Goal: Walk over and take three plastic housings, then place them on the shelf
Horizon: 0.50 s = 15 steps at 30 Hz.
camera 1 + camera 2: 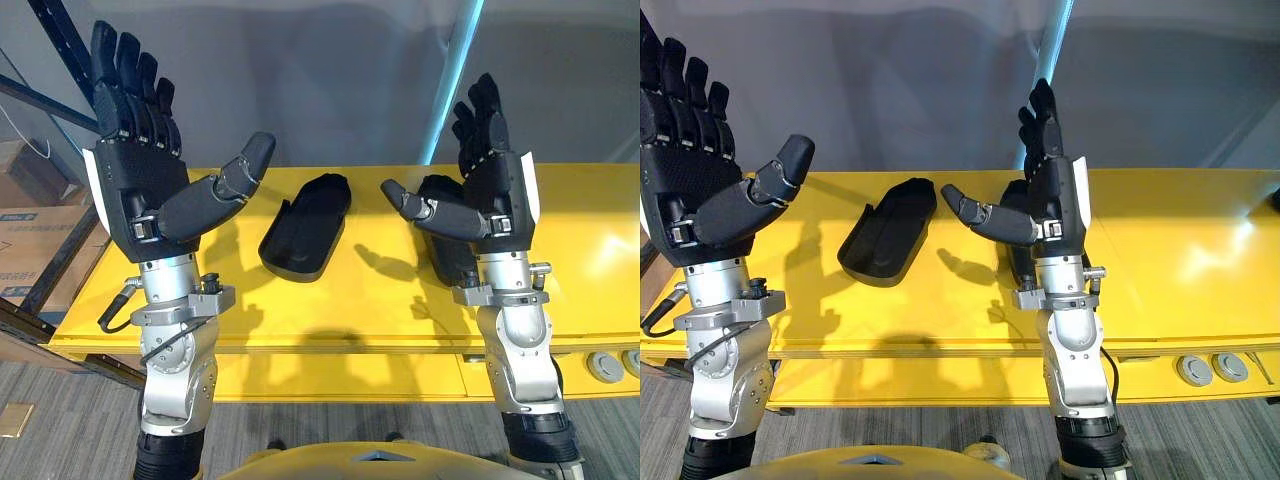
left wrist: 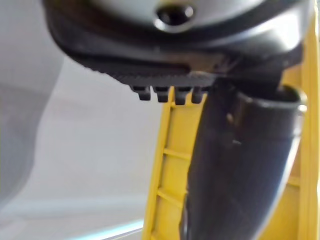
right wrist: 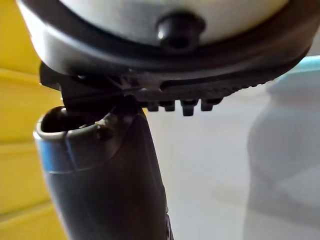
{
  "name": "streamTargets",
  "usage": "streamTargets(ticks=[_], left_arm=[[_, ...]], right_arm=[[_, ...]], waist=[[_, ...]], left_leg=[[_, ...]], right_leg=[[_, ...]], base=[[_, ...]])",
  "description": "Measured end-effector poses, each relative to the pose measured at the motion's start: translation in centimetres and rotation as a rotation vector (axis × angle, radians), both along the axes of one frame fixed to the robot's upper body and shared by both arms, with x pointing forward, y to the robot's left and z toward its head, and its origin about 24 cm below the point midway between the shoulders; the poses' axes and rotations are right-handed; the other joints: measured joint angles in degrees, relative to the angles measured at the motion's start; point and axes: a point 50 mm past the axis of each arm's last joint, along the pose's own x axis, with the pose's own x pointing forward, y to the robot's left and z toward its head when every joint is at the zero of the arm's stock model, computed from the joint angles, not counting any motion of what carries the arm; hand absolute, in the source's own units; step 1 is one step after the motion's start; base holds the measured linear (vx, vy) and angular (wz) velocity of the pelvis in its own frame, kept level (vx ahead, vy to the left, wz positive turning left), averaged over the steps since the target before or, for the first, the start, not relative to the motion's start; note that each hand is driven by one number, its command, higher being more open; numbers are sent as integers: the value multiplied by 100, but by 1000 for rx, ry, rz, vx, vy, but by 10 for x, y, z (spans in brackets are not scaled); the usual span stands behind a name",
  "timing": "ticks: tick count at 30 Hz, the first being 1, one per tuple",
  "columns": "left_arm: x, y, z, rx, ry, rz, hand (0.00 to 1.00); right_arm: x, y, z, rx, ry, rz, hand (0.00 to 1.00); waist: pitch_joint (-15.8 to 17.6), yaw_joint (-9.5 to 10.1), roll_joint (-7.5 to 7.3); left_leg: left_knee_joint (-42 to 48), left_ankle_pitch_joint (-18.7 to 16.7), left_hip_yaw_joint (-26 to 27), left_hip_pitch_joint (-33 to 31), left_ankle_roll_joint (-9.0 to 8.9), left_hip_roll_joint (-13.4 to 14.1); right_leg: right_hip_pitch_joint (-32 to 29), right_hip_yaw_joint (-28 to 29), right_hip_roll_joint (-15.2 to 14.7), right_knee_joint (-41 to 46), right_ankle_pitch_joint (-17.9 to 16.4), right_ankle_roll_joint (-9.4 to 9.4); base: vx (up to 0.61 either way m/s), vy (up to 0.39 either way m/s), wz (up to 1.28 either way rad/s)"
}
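A black plastic housing [image 1: 308, 225] lies hollow side up on the yellow table [image 1: 590, 230], between my two raised arms. A second black housing [image 1: 445, 250] sits to its right, mostly hidden behind my right hand. My left hand [image 1: 140, 175] is held up above the table's left part, fingers straight and thumb spread, holding nothing. My right hand [image 1: 490, 190] is also raised, fingers straight up and thumb pointing left, empty. Both hands hover well above the housings.
Grey wall rises behind the table. Cardboard boxes [image 1: 30, 230] and a dark metal rack frame [image 1: 60, 60] stand at the left. Round fittings [image 1: 605, 365] sit on the table's front edge at right. Grey floor lies below.
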Motion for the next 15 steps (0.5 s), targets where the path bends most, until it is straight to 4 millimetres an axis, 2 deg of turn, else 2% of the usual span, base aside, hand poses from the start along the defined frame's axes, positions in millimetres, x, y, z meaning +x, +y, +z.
streamTargets(ticks=[1, 7, 11, 15], left_arm=[[-11, 12, -16, -11, 62, 58, 100], [-13, 13, -19, -7, 78, 59, 100], [-22, 18, -38, 16, 189, 63, 100], [-20, 25, -50, 31, 280, 80, 100]], right_arm=[[-4, -5, -5, 103, 3, -15, 100], [-5, -6, -7, 103, 9, -18, 100], [-14, -14, -20, 103, 65, -56, 100], [-19, -16, -27, 107, 96, -71, 100]], waist=[[-99, 111, -120], [-106, 106, -133], [-93, 110, -137], [53, 122, -164]], left_leg=[[-1, 2, -6, 1, -5, 4], [2, 5, -8, 5, -6, 4], [22, 5, 18, 22, -6, -4], [21, -42, 156, 116, -8, -21]], right_leg=[[21, -13, 11, -30, 1, -2], [21, -7, 11, -22, 2, -3], [-35, 119, 7, 50, -4, -11], [-108, 284, -16, 174, -71, -34]], base=[[0, 0, 0], [0, 0, 0], [-2, 5, -4], [-40, 22, -24]])
